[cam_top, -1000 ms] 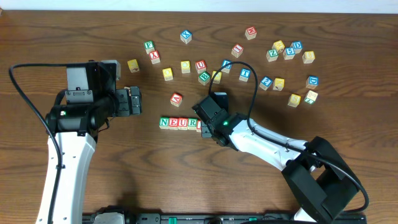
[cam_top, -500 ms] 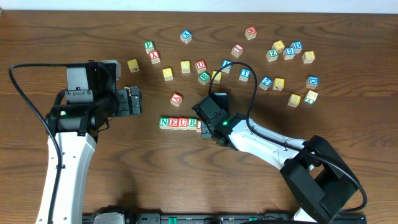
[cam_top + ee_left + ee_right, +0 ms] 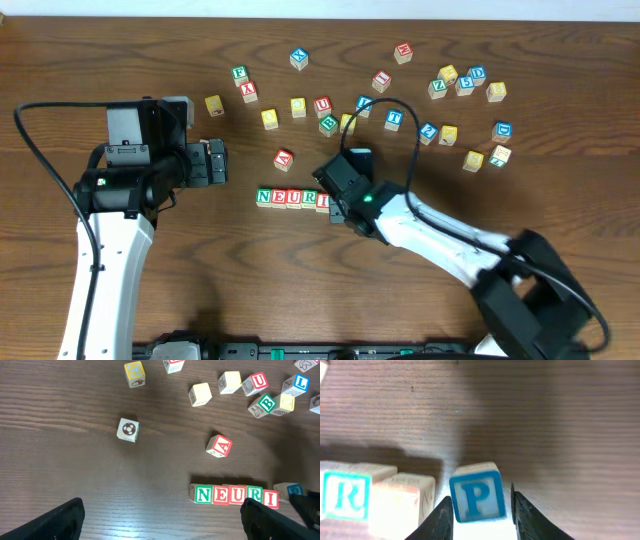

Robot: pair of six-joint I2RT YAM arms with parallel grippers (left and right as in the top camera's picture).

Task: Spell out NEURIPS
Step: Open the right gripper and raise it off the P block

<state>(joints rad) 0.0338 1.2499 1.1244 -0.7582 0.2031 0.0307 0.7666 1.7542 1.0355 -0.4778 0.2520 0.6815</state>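
Blue P block [image 3: 476, 499] sits just past the I ending the NEURI row [image 3: 235, 495], the right gripper [image 3: 480, 503] fingers slightly parted either side, so it should lift straight up without nudging it; the left gripper [image 3: 160, 512] hangs wide open.

Dark wooden table [image 3: 120, 40] strewn with spare letter cubes [image 3: 502, 130].
Just left of centre in the overhead frame, a red A cube [image 3: 284, 158] alone, apart from a green B cube [image 3: 328, 125] up and to its right. Blue X cube [image 3: 299, 57] near the top centre; blue T cube [image 3: 394, 118] right of centre. Tight cluster of cubes [image 3: 464, 85] at upper right. In the left wrist view, a cube with a ball picture [image 3: 127, 429] alone at upper left.
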